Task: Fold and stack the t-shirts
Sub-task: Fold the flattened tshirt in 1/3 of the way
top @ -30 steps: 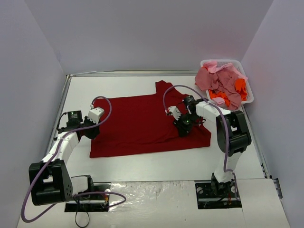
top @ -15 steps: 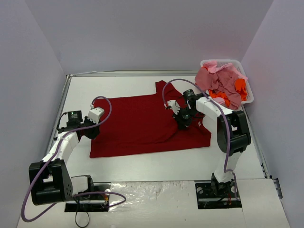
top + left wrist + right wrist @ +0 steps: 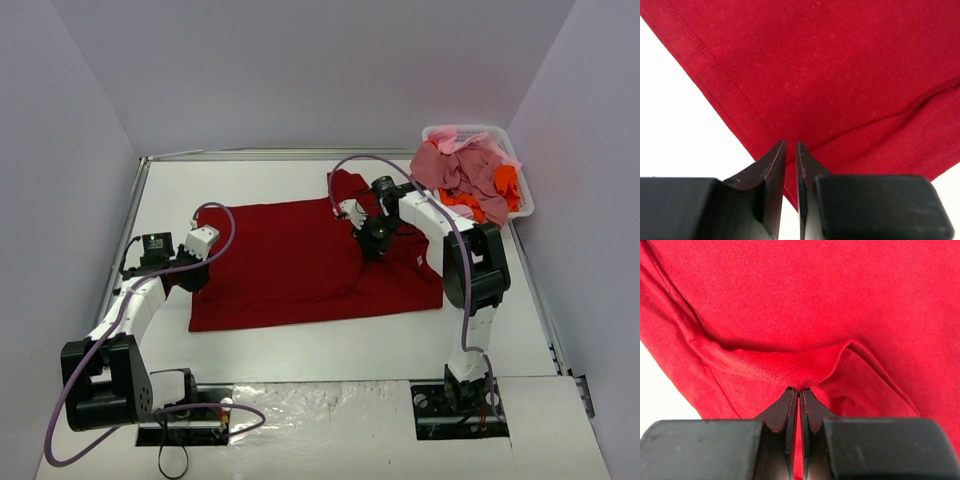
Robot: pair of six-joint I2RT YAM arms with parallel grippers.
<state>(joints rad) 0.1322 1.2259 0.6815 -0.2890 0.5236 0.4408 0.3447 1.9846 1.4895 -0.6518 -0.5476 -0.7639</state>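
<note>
A dark red t-shirt (image 3: 290,262) lies spread on the white table. My right gripper (image 3: 372,238) is shut on a pinched fold of the shirt (image 3: 790,371) near its right side, and lifts it a little. My left gripper (image 3: 196,268) is at the shirt's left edge; in the left wrist view the jaws (image 3: 791,146) stand almost closed over the hemmed corner (image 3: 765,145), with red cloth between the tips. A pile of pink and orange shirts (image 3: 465,180) fills the basket at the back right.
A white basket (image 3: 520,205) stands at the back right against the wall. Purple cables loop off both arms over the shirt. Walls close the table on the left, back and right.
My right gripper has moved back and left, toward the shirt's back sleeve, dragging the pinched cloth with it. The left arm has not moved.
</note>
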